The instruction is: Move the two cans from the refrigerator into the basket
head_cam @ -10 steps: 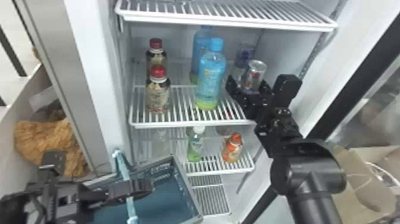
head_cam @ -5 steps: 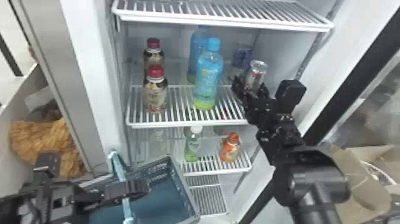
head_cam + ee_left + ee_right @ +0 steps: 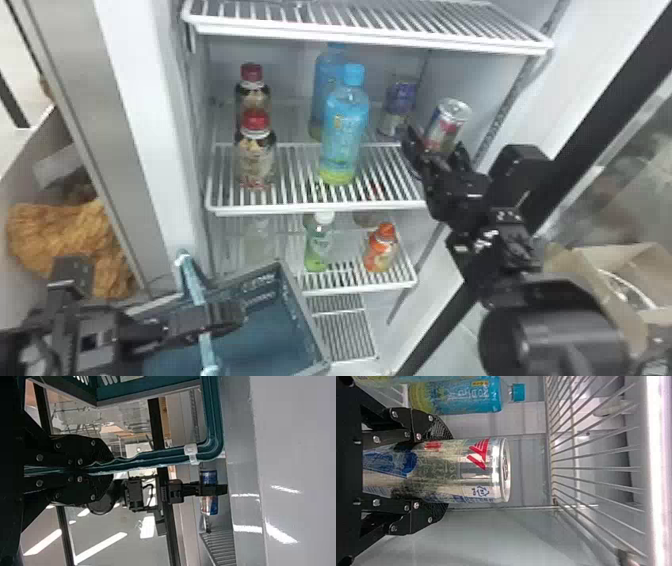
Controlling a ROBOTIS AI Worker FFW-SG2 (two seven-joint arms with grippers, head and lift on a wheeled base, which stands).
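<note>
In the head view my right gripper [image 3: 437,152] is at the right of the refrigerator's middle shelf, with a silver and red can [image 3: 450,117] between its fingers. The right wrist view has the right gripper [image 3: 440,471] shut on the lower part of the can [image 3: 466,471]. Behind and left of it stands a blue can [image 3: 401,100]. At lower left, my left gripper [image 3: 220,320] is at the teal handle of the basket [image 3: 300,312]. In the left wrist view the left gripper [image 3: 99,470] is shut on that handle [image 3: 158,457].
Blue bottles [image 3: 345,130] stand left of the cans, red-capped bottles [image 3: 256,155] farther left. A wire shelf [image 3: 370,37] lies above, and a lower shelf [image 3: 350,285] holds a green bottle [image 3: 318,245] and an orange one [image 3: 381,250]. The refrigerator's side wall [image 3: 465,75] is close at right.
My right gripper and the can have shifted right and slightly up, away from the blue bottles. The fingers have closed in on the can. The left gripper keeps its hold on the handle.
</note>
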